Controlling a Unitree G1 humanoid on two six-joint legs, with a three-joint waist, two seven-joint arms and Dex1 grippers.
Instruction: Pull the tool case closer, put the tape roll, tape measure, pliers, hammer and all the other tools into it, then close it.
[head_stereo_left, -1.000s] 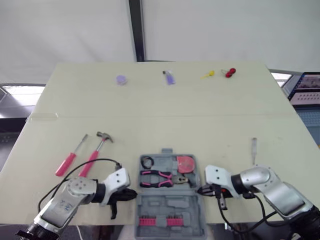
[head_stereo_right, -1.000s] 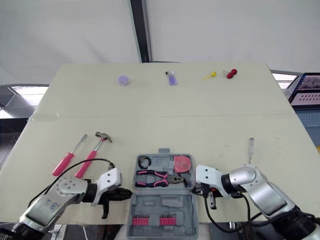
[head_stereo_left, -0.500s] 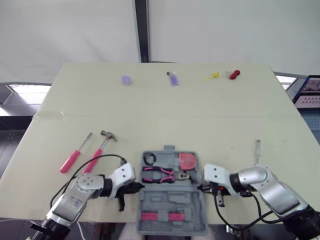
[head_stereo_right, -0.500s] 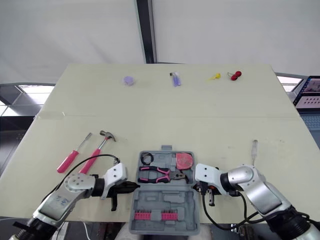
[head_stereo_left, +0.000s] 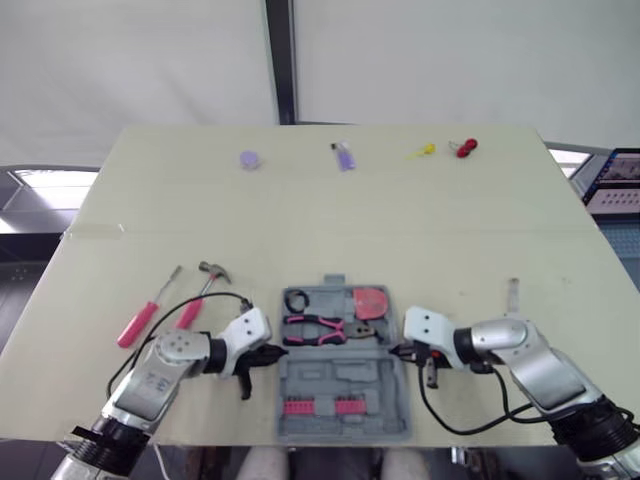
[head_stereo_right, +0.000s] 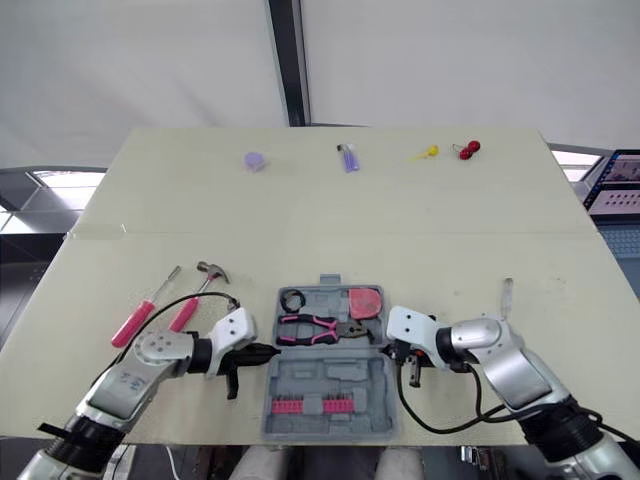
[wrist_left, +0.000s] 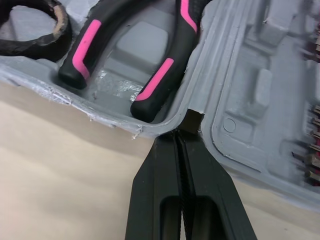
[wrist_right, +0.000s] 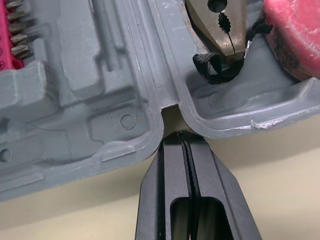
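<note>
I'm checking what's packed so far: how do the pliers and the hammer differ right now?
The pliers lie inside the open tool case, in its far half; the hammer lies out on the table, left of the case. The pliers lie crosswise, black-and-pink handles toward the robot's left; the hammer lies slanted, its metal head farther from the robot than its pink handle. Both have pink on their handles.

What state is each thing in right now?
tool case, open, lying flat
pliers, in case, jaws shut
tape measure, in case
tape roll, in case
hammer, out, left of case
screwdriver, out, beside hammer
grey tool, out, right of case
left gripper, shut, tip at case hinge
right gripper, shut, tip at case hinge
</note>
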